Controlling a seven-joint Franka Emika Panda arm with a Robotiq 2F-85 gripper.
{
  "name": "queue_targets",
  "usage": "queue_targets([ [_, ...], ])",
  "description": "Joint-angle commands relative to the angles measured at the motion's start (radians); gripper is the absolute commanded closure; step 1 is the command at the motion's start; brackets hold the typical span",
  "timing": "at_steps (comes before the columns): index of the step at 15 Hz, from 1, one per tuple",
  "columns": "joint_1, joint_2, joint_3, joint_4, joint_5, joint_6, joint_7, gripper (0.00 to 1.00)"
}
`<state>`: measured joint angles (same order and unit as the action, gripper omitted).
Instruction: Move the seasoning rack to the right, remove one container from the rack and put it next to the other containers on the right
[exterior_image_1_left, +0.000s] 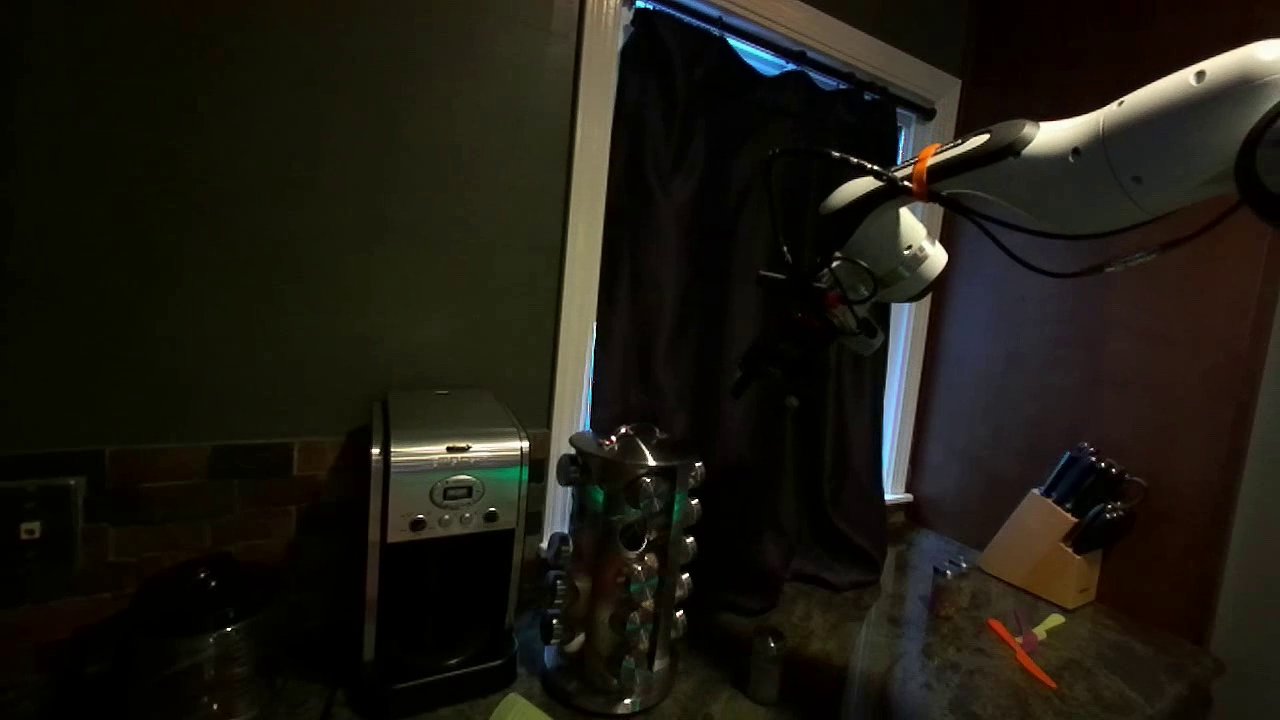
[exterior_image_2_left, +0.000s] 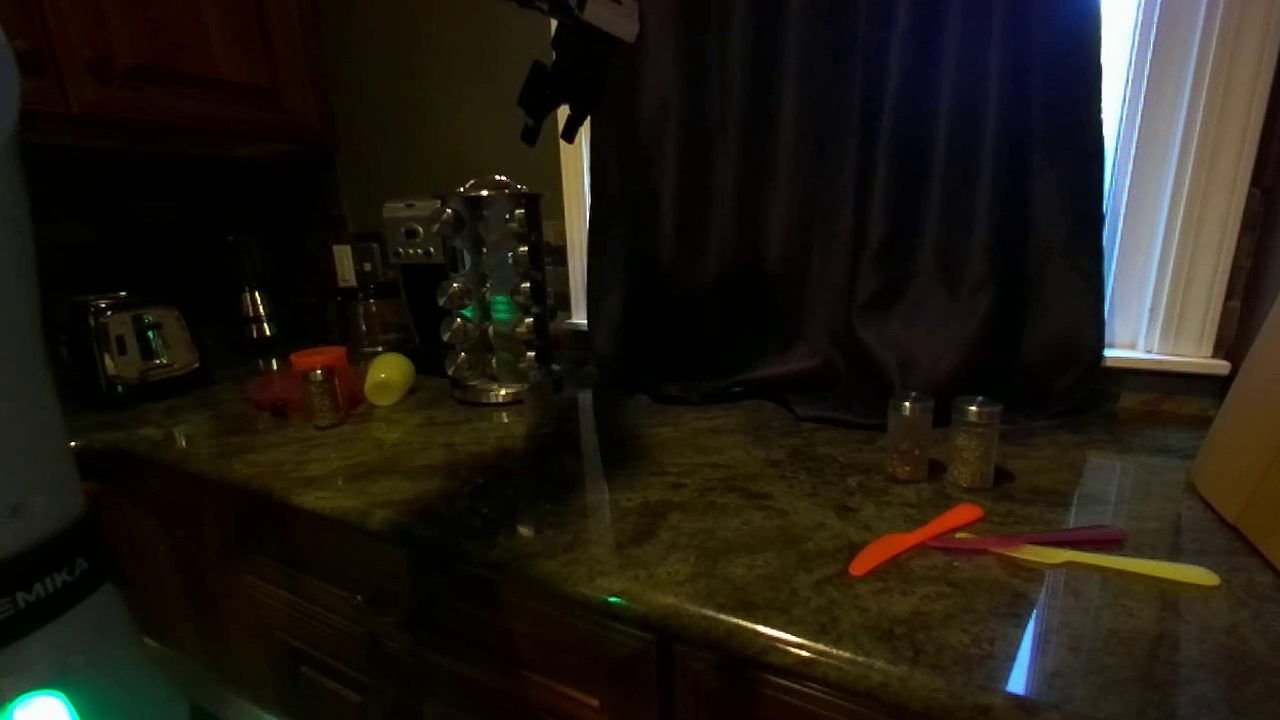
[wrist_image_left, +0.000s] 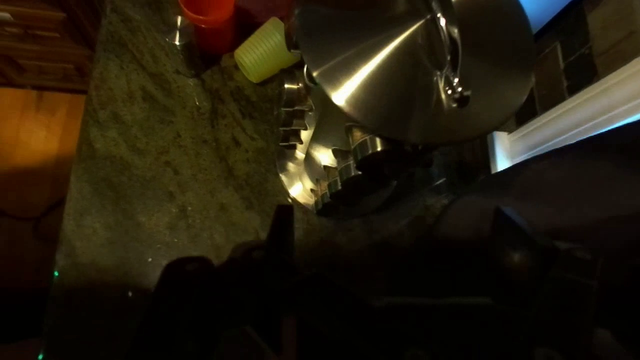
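Note:
The seasoning rack (exterior_image_1_left: 620, 590) is a round steel carousel of small jars with shiny lids. It stands upright beside the coffee maker in both exterior views (exterior_image_2_left: 495, 300). Its domed lid (wrist_image_left: 400, 75) fills the top of the wrist view. Two glass jars (exterior_image_2_left: 909, 440) (exterior_image_2_left: 973, 445) stand together at the right of the counter in an exterior view. A single jar (exterior_image_1_left: 767, 665) stands right of the rack. Another jar (exterior_image_2_left: 322, 398) stands by the cups. My gripper (exterior_image_1_left: 766, 392) is open and empty, above and to the right of the rack; its fingers (wrist_image_left: 394, 210) are wide apart.
A silver coffee maker (exterior_image_1_left: 455, 470) stands left of the rack. A yellow cup (exterior_image_2_left: 390, 378) and orange cup (exterior_image_2_left: 318, 358) lie near it. Coloured plastic knives (exterior_image_2_left: 918, 540) lie before the two jars. A knife block (exterior_image_1_left: 1045, 550) stands at the right. A dark curtain (exterior_image_2_left: 840, 200) hangs behind.

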<state>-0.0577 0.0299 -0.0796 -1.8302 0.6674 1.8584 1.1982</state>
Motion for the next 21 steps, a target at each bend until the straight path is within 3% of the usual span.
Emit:
queue_targets([
  [1,-0.044,0.054,-0.028,0.014,0.115,-0.142,0.001,0.0],
  [10,-0.109,0.153,-0.057,-0.031,0.455,-0.464,-0.113,0.0],
  [11,-0.087,0.132,-0.059,-0.016,0.387,-0.409,-0.067,0.0],
  [16,-0.087,0.143,-0.061,-0.009,0.393,-0.418,-0.071,0.0],
  [21,-0.102,0.225,-0.067,0.004,0.435,-0.419,-0.185,0.0],
])
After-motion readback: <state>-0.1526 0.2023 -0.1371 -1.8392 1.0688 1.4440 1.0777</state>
